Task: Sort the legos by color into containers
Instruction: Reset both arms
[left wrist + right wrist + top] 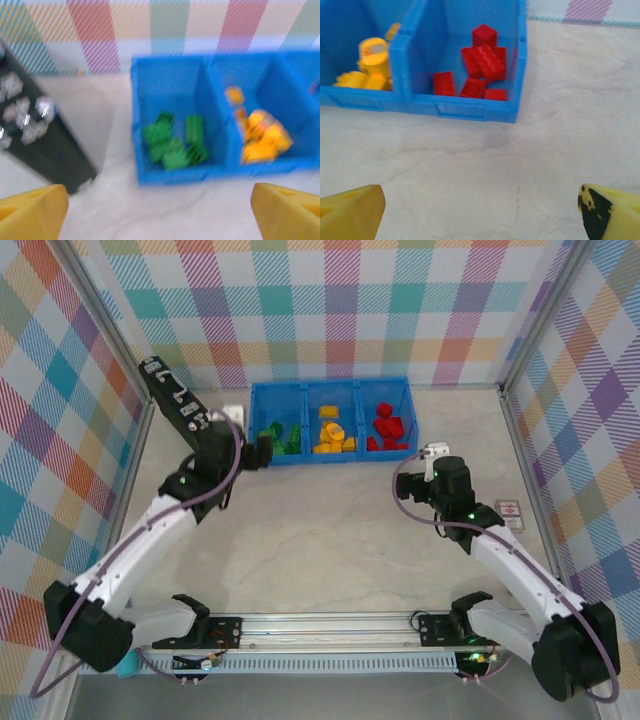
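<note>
The blue tray [330,390] stands at the back of the table, its three compartments holding green legos [280,437], yellow legos [333,437] and red legos [388,427]. My left gripper [262,450] hovers just before the tray's left front corner. It is open and empty [160,215], looking at the green legos [175,145] and yellow legos [262,137]. My right gripper [432,455] sits right of the tray's front corner, open with bare table between its fingers [480,212]. It faces the red legos [480,70] and a rounded yellow piece [372,55].
A black case [175,400] leans along the left wall, also seen beside the tray [40,140]. A card [510,512] lies by the right wall. Plaid walls close three sides.
</note>
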Motion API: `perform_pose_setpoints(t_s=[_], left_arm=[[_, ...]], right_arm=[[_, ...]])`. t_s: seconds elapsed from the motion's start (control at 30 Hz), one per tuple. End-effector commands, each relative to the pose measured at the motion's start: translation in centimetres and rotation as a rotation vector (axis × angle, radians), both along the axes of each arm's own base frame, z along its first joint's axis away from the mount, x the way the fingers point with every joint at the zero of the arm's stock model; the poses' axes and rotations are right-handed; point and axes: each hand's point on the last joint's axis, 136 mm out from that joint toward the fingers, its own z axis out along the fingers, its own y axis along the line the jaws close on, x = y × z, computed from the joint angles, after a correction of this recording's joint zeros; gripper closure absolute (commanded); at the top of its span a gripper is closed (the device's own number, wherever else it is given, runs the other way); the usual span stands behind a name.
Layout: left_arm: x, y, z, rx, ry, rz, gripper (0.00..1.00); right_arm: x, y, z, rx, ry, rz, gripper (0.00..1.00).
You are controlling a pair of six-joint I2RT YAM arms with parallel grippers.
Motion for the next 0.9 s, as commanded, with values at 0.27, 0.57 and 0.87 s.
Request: perform_pose_setpoints(t_s=[0.27,0.57,0.87], left_arm=[[-2.0,8.7,-9.4,0.056,-0.202,0.283,0.00],[2.0,11.5,-14.2,0.069,-0.198,0.293,0.00],[4.4,11.0,-18.2,-0.047,-0.092,0.162,0.00]], right_arm=[[4.1,-3.6,-3.4,0.059,-0.068,-0.124,0.01],[4.9,-4.3,-5.8,-0.015,-0.139,-0.085,0.01],[6.1,-5.7,-7.1,0.066,-0.209,-0.058,0.01]])
